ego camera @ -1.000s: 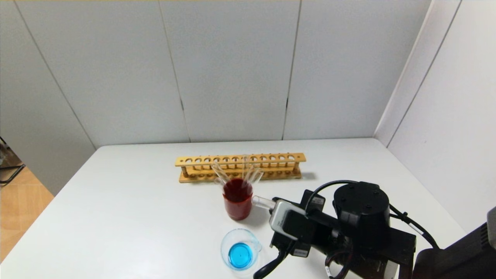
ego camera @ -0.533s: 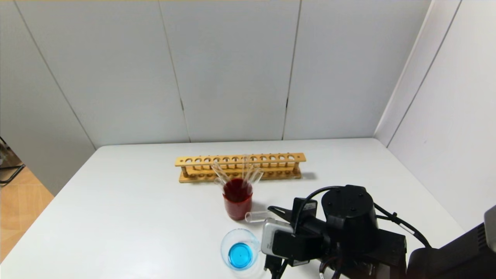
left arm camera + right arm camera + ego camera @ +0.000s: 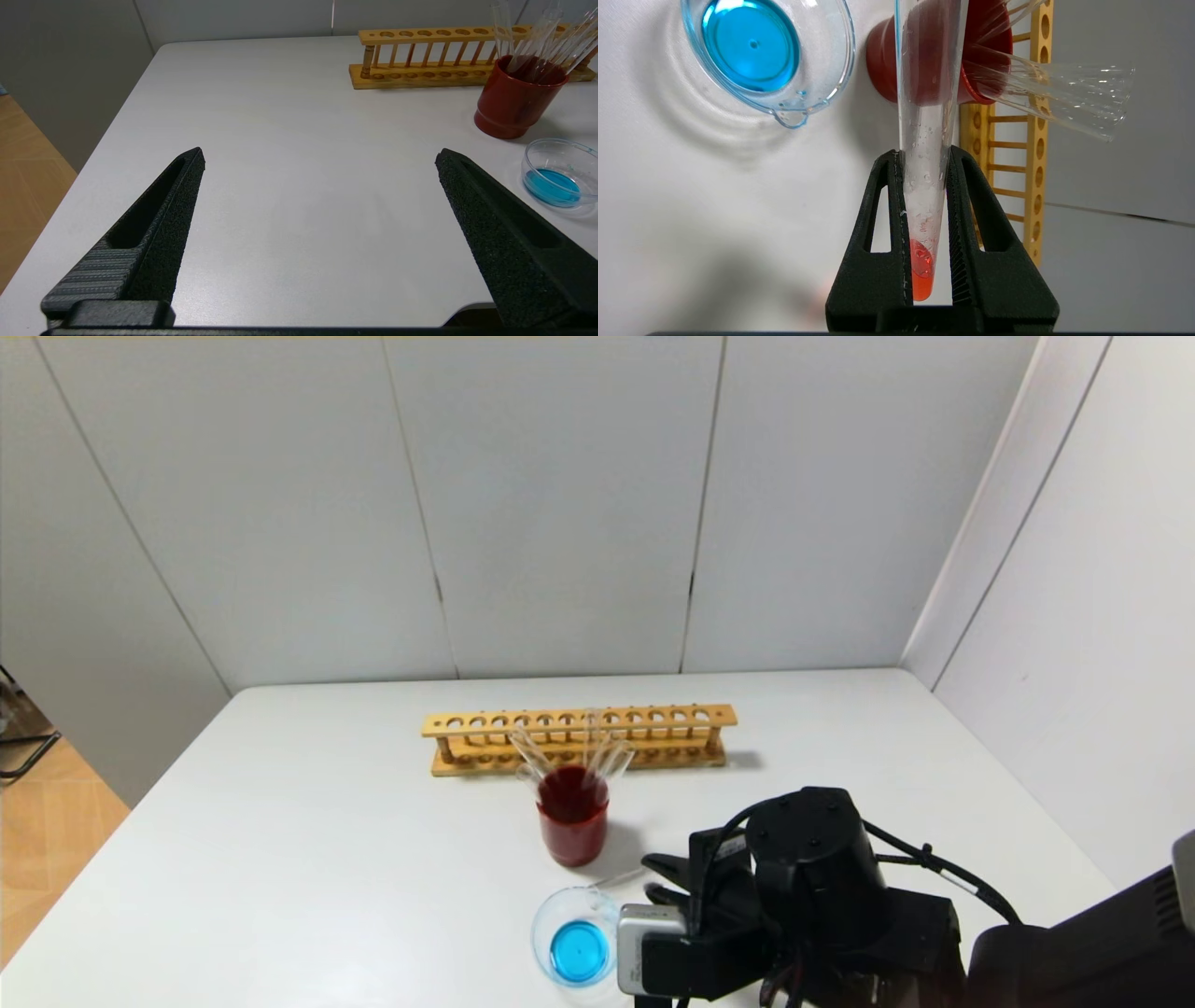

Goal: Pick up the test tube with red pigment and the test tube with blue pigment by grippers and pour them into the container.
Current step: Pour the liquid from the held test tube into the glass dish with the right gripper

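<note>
Red-pigment test tube is mostly hidden in the head view, where only a thin clear stretch of it shows past the black bulk of the right arm, between the dark red cup and the container. Its open end runs out of the right wrist picture, so where the mouth sits cannot be told. The right gripper is clamped tight on the tube, one finger on each side of the glass, with the rounded end lying back between the fingers toward the wrist. The tube is slim and clear, beaded with droplets inside, with a small pool of red-orange liquid in its rounded end.

The container, just beside the dark red cup and nearer the robot, is a clear glass cup holding a layer of bright blue liquid. Colourless tubes lean in the dark red cup. Behind that cup lies a wooden rack on the white table.

The left gripper hangs parked over the table well left of the dark red cup, fingers spread wide around nothing.
</note>
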You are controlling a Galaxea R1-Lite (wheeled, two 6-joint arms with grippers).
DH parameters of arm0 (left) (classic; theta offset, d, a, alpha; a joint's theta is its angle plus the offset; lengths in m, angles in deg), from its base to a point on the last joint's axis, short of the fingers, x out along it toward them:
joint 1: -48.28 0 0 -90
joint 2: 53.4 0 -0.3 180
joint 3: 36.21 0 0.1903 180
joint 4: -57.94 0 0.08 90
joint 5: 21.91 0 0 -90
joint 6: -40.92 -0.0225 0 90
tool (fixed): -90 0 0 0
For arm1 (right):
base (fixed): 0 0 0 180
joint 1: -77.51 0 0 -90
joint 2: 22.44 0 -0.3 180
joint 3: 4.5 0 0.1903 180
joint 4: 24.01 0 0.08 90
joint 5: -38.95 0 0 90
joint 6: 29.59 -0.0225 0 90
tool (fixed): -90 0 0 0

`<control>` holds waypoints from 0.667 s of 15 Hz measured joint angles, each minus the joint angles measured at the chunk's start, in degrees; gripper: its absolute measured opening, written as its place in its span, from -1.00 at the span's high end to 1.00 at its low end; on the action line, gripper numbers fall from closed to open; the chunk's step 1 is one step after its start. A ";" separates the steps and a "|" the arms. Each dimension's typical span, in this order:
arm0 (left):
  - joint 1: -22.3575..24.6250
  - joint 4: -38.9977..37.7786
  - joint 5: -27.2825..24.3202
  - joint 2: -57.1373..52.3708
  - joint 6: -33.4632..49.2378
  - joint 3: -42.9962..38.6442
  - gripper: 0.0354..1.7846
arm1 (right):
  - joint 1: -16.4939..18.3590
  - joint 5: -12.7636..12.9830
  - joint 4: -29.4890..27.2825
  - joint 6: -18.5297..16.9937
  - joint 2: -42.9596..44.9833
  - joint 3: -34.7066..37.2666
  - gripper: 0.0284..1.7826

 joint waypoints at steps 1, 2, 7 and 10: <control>0.00 0.01 0.00 0.00 -0.02 0.00 -0.96 | 0.00 0.72 -0.94 1.68 0.00 -0.99 0.67; 0.00 0.00 0.00 0.00 -0.02 0.00 -0.96 | -0.01 1.61 -1.07 3.80 0.02 -1.93 0.67; 0.00 0.00 0.00 0.00 0.00 0.00 -0.96 | -0.23 5.22 -8.07 10.36 -0.11 -6.73 0.67; 0.00 0.00 0.01 0.00 0.00 0.00 -0.96 | -0.74 7.67 -12.87 11.17 -0.11 -8.70 0.67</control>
